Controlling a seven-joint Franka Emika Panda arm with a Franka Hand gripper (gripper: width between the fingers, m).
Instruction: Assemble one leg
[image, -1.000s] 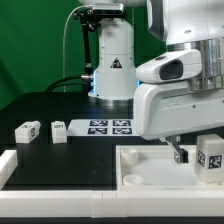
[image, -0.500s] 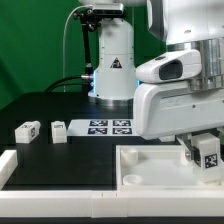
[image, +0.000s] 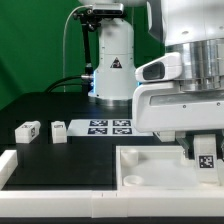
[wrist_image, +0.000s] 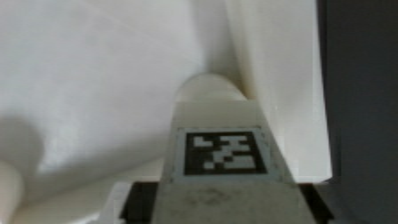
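Clamping a leg (image: 207, 149), the claw (image: 205, 153) hangs over the black table (image: 60, 108).

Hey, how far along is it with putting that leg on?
Done: one leg is picked up, clamped in the end effector. In hand: it hangs over the white tray, toward the exterior view's right. Left: seating it; whether it touches a hole is hidden. A spare leg and a second spare lie on the table.

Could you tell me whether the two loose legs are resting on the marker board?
No, the outer leg and the inner leg sit on the black table, beside the marker board.
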